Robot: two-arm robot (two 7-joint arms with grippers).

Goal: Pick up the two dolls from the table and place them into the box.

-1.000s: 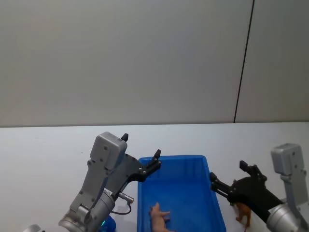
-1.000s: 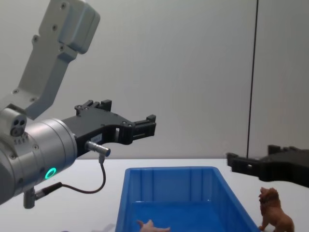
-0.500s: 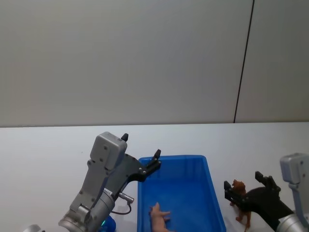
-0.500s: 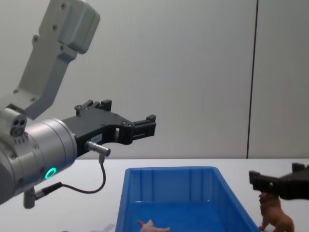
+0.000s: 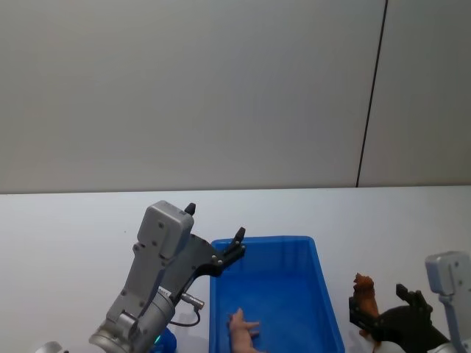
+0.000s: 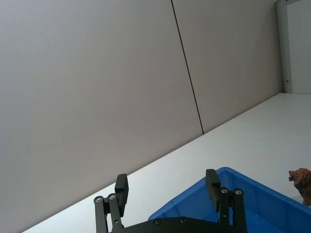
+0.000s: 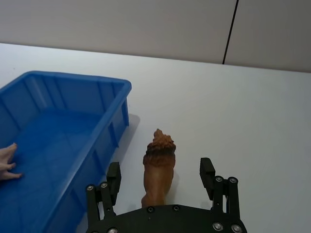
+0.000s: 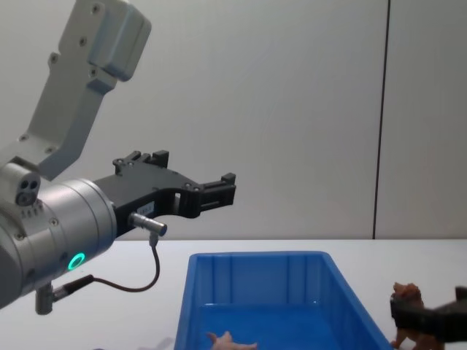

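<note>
The brown lion doll (image 7: 158, 167) stands upright on the white table (image 5: 73, 228), just right of the blue box (image 5: 265, 240). My right gripper (image 7: 160, 167) is open and low, with one finger on each side of the lion's body and a gap on both sides. In the head view the lion (image 5: 363, 294) rises in front of that gripper (image 5: 379, 303). The pale pink doll (image 5: 241, 327) lies on the box floor near its front. My left gripper (image 5: 215, 222) hangs open and holds nothing above the box's far left corner.
A grey wall with a dark vertical seam (image 5: 372, 95) stands behind the table. White tabletop stretches to the right of the lion and beyond the box. A small blue object (image 5: 168, 340) sits under my left arm.
My right gripper has drawn back from above the box's right rim, sunk lower and come around the lion. The left arm and both dolls have stayed put.
</note>
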